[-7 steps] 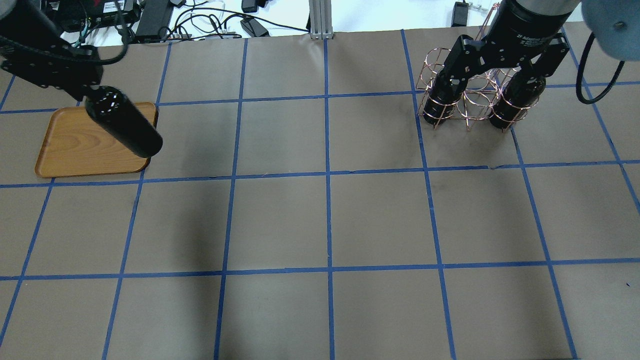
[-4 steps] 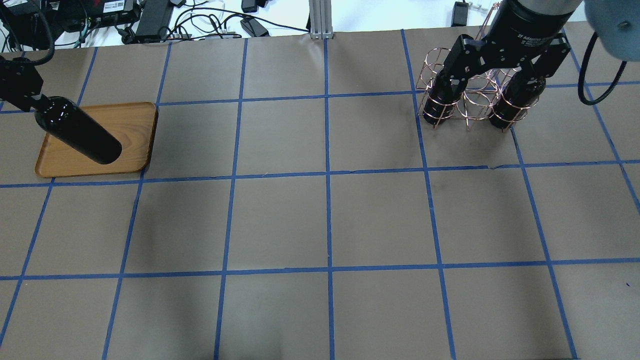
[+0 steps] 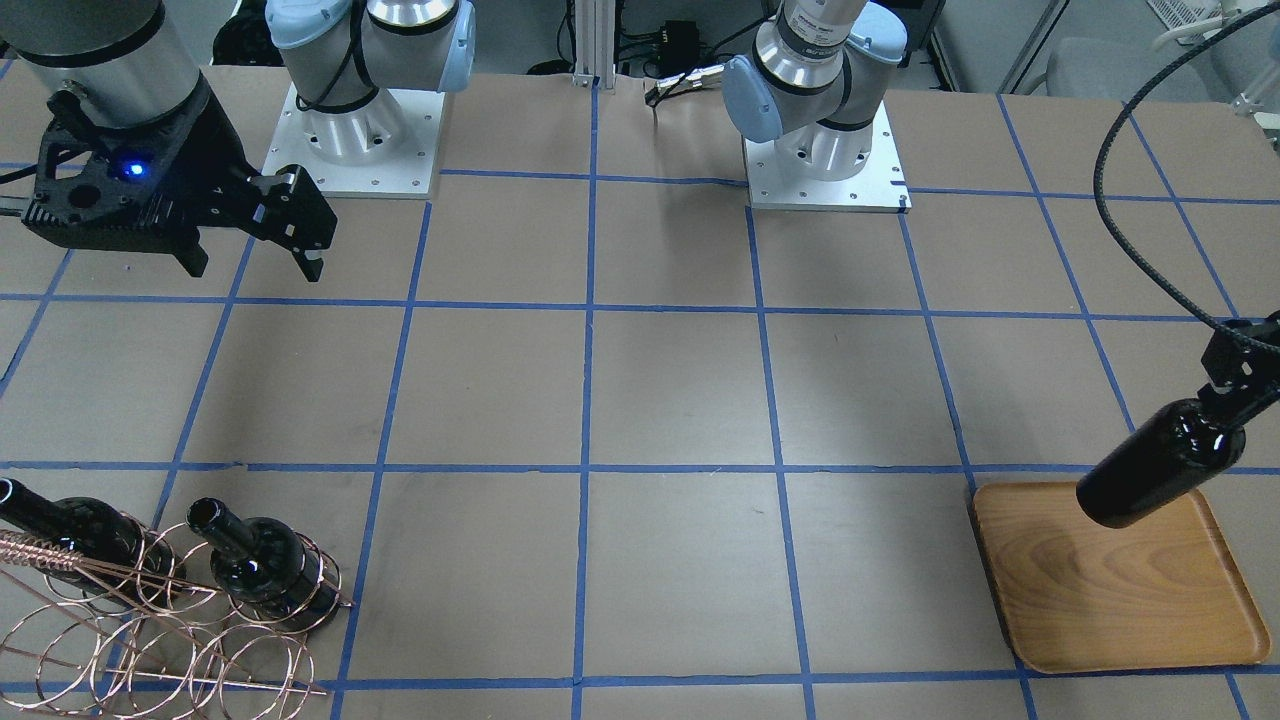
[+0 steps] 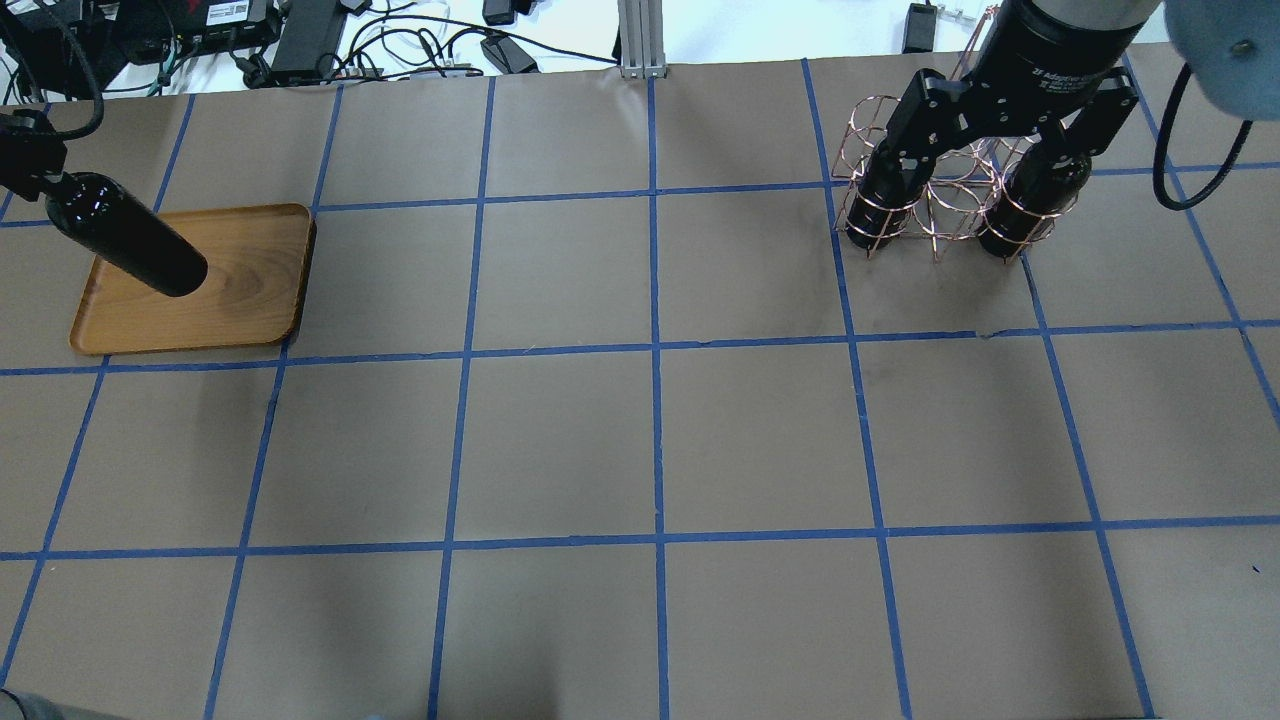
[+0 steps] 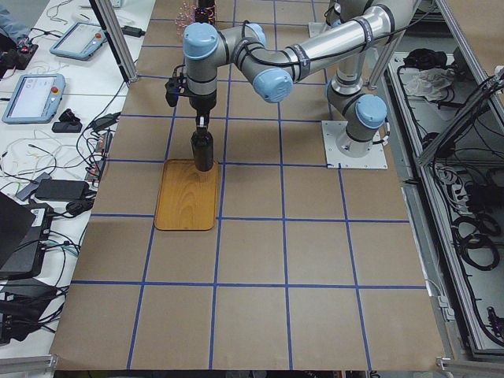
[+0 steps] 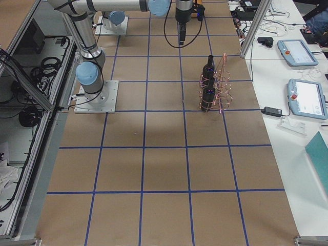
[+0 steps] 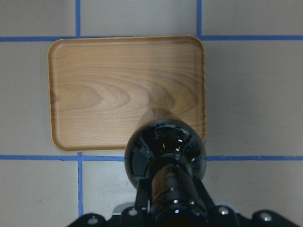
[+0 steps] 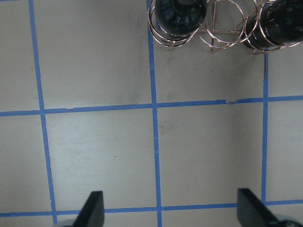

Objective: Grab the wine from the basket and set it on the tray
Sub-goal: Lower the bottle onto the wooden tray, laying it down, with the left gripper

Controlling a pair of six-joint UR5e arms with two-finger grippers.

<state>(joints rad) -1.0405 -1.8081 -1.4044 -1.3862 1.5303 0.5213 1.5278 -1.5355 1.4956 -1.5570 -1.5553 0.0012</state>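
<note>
1. At the far left of the surface (image 4: pixel 650 440) lies the tray (image 4: pixel 245 300). Nothing rests on its wood, so the placing step is not yet done.

2. Over the tray's left part hangs the wine (image 4: pixel 125 237), held by its neck in the left end effector (image 3: pixel 1235 388), which is closed on the neck. The bottle hangs base down. In the left wrist view the base covers one edge of the tray instead of sitting over its middle. In the front-facing view a shadow on the wood lies apart from the base, so I judge the bottle to be in the air and not touching the tray.

3. From this I judge that the first half of the task is finished, since the wine is out of the basket and has reached the tray. What is left is to bring the base fully inside the rim, lower it onto the wood, let go and back away.

4. The wide middle of the surface separates the tray from the basket.

5. At the far right stands the basket (image 4: pixel 940 228), with two more bottles (image 4: pixel 880 205) upright in its outer rings.

6. The right end effector (image 3: pixel 252 264) hovers above and nearer than the basket. It is spread wide and holds nothing.
</note>
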